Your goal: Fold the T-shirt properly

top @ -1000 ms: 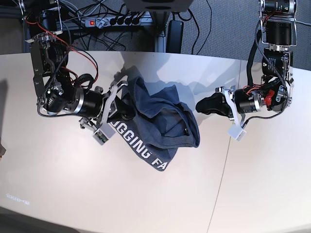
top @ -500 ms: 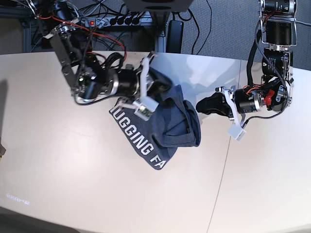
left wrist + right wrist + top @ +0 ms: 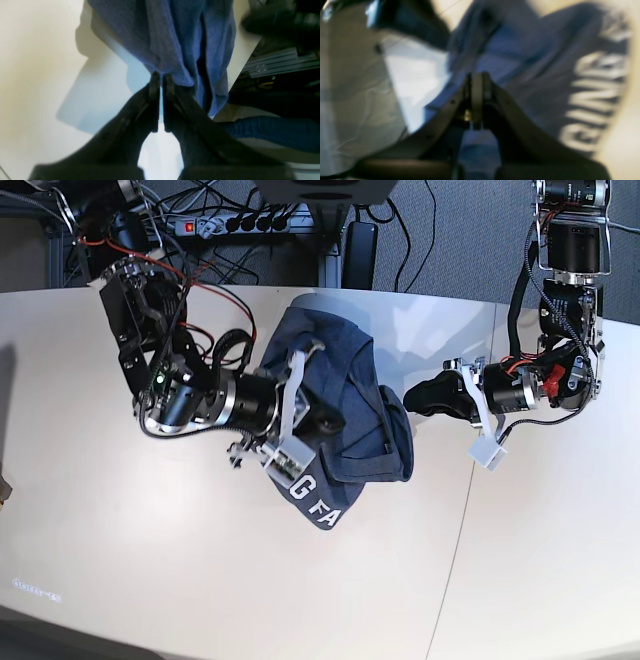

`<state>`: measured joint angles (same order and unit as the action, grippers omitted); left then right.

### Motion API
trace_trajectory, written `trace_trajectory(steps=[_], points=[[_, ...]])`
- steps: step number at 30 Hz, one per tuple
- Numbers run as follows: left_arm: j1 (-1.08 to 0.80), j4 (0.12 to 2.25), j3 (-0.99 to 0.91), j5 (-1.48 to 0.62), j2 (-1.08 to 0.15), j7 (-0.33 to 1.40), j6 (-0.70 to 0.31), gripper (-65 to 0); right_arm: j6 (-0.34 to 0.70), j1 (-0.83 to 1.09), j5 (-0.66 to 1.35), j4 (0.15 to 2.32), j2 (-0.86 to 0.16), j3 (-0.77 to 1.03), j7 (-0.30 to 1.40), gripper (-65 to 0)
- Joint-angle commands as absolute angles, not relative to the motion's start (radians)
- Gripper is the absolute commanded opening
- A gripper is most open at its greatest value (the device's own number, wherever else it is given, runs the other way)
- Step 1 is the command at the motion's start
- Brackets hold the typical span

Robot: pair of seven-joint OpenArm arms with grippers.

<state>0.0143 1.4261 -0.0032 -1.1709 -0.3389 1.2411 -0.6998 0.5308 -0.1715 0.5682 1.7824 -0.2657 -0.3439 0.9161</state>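
Two arms are over the pale table. The T-shirt lies bunched near the table's middle, between them, its white block lettering showing at the near lower edge.

Right gripper: jaws closed, moving above the bunched cloth. The right wrist view shows its jaws pressed together over blue fabric; that view is blurred, so I cannot tell whether cloth is actually pinched.

Left gripper: jaws nearly together, with only a thin slit showing in the left wrist view. Its tips meet the hem of the T-shirt; no cloth lies between them.

Governing relation: the garment's long axis runs from the far upper fold, toward the power strip, down to the lettered corner. The right gripper hovers over the shirt itself; the left gripper stands at the shirt's edge on the seam side.

Judgement: the shirt is crumpled, not flat, so folding is at an early stage. The right arm is the one placed to carry cloth; spreading the bundle would need the two grippers to pull apart across that axis.
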Motion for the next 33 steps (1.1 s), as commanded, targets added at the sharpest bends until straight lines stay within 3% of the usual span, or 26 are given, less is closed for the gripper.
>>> trace_trajectory(steps=[1, 9, 17, 24, 33], points=[[0.03, 1.443, -0.008, -1.193, -0.349, 1.224, -0.698, -62.0, 0.572, -0.204, 0.583, 1.788, -0.259, -0.341, 0.886, -65.0], [0.031, 1.443, -0.01, -1.194, -0.356, 1.225, -0.698, -62.0, 0.572, -0.269, 0.583, 1.681, -0.179, -0.341, 0.894, -65.0], [0.031, 1.443, -0.041, -1.28, -0.393, 1.285, -0.698, -62.0, 0.572, -0.274, 0.545, 1.666, -0.179, -0.342, 0.865, -65.0], [0.023, 1.456, -0.053, -1.484, -0.43, 1.396, -0.698, -62.0, 0.572, -0.325, 0.486, 1.542, -0.178, -0.342, 0.788, -65.0], [-0.152, 1.836, -0.053, -1.484, -0.429, 1.396, -0.698, -62.0, 0.572, -0.495, 0.46, 1.358, -0.165, -0.342, 0.777, -65.0]])
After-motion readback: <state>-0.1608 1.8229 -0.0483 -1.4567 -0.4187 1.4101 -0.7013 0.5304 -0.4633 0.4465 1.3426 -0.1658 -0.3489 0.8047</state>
